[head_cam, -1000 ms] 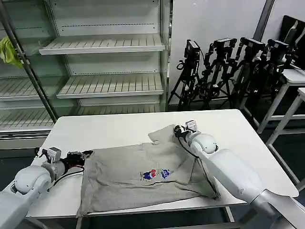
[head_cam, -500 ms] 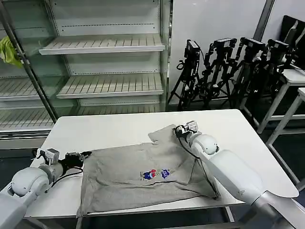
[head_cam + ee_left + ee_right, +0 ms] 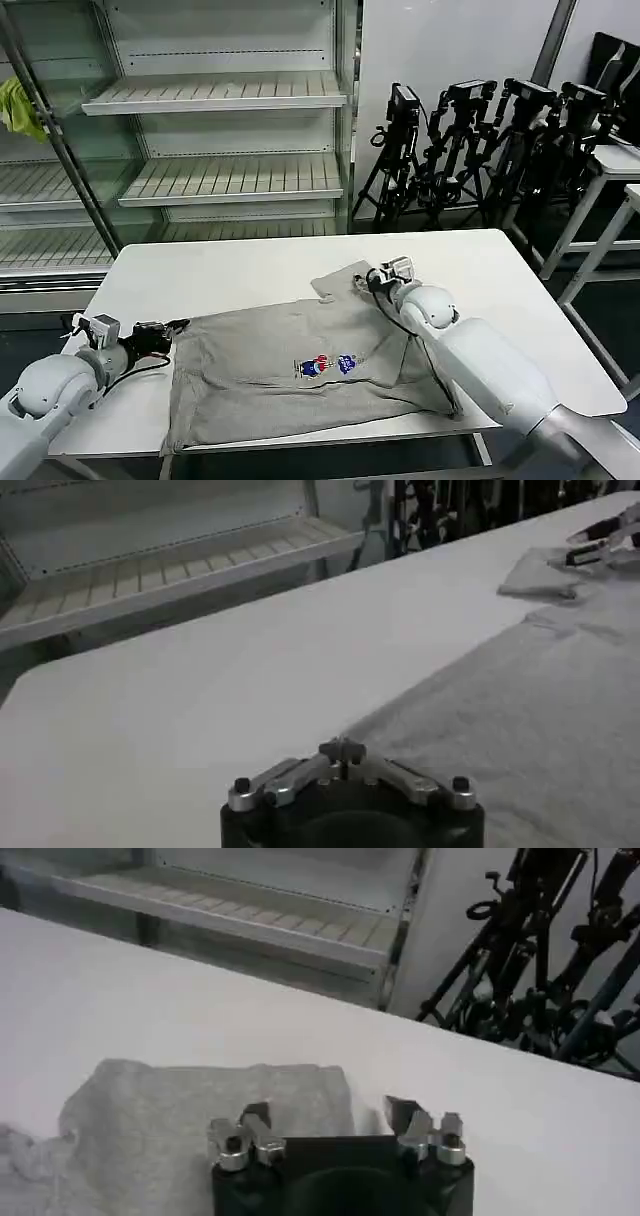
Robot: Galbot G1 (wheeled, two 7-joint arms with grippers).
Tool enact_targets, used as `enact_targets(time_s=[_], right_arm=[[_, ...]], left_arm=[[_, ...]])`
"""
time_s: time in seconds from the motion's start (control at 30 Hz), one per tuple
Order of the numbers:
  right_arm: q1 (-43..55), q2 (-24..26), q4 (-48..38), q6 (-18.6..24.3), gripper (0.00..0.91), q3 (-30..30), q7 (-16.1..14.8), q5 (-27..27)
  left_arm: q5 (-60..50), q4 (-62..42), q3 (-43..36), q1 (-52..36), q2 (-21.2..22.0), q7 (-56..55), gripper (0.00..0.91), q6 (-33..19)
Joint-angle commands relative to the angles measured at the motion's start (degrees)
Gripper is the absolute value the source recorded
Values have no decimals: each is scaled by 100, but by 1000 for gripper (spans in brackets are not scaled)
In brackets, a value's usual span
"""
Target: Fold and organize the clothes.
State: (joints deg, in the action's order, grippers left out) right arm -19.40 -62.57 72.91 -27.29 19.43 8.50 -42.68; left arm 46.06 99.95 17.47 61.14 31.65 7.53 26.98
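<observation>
- Light grey short-sleeved T-shirt (image 3: pixel 300 370) lies flat on white table (image 3: pixel 240 270), long axis nine-to-three, sleeve toward one o'clock.
- Left gripper (image 3: pixel 344 750) pinched together at shirt's nine o'clock edge.
- Right gripper (image 3: pixel 325 1118) spread wide over sleeve.

White table (image 3: pixel 230 270), empty shelves (image 3: pixel 215 92), yellow-green rag (image 3: pixel 16 105), black tripods (image 3: pixel 480 150) behind

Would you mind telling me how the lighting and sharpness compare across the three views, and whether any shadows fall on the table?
Head view: even light, sharp throughout, a soft shadow on the table beside the right gripper. Left wrist view: the T-shirt and tabletop look soft, the left gripper dark and near. Right wrist view: the shelving behind is blurred.
</observation>
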Motion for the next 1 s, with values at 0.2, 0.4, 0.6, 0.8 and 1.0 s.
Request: enact_targets(time_s=[0.2,0.4,0.6,0.8,1.0], right_arm=[[-63,-6,24,-36,363,-5,13,11],[-88,-7,11,-10,111,-28,5,31],[-70,26,15,34,0,-30,-10,37],[-41,69,51,79,0,-26,-35,31],[-27,117,180,182,0,-99,-40,21]], left_arm=[[-43,45,176,233,21,20,40,-40],[-82,17,146,221,56,30,40,-69],[-90,-3,108,179,71,37,40,-105],[-89,12,118,169,63,44,40,-146],[-98,109,212,193,34,35,40,-166]])
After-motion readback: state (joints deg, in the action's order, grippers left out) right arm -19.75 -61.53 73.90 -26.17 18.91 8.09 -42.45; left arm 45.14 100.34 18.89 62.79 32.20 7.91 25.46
